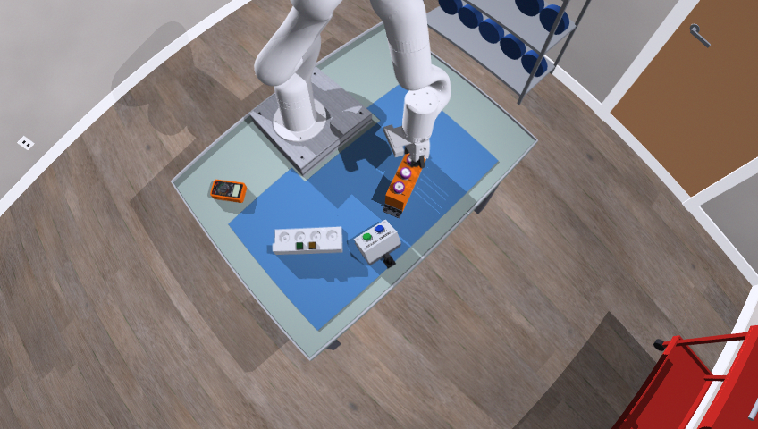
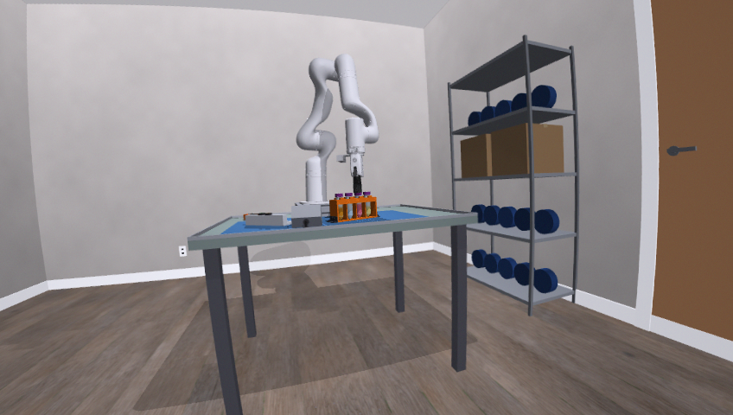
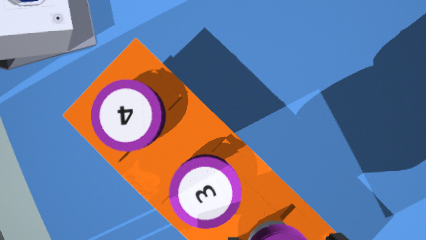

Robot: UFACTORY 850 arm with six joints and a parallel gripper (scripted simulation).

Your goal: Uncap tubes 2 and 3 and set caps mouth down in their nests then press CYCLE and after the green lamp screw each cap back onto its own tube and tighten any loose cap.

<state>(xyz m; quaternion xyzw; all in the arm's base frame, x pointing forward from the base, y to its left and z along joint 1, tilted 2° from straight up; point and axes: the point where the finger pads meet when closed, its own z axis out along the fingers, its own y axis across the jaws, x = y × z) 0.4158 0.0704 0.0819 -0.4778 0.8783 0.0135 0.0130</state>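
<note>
My gripper (image 1: 417,161) (image 2: 357,190) (image 3: 285,238) points down over the orange decapping station (image 1: 393,202) (image 2: 334,209) (image 3: 135,55). Its fingers stand open on either side of the purple cap of tube 2 (image 2: 358,194) (image 3: 280,233), with no grip to be seen. Cap 3 (image 1: 405,172) (image 2: 348,194) (image 3: 205,192) and cap 4 (image 1: 399,187) (image 2: 339,195) (image 3: 125,115) sit on their tubes. Cap 1 (image 2: 366,194) is on its tube, hidden in the top view. The white cap tray (image 1: 281,248) has empty nests; its green lamp (image 1: 299,246) and amber lamp (image 1: 312,245) look dark.
The key housing (image 1: 380,248) (image 2: 306,213) (image 3: 37,25), with blue CYCLE (image 1: 379,229) and green READY (image 1: 366,237), stands near the tube 4 end of the station. An orange multimeter (image 1: 228,190) lies left of the arm's base plate.
</note>
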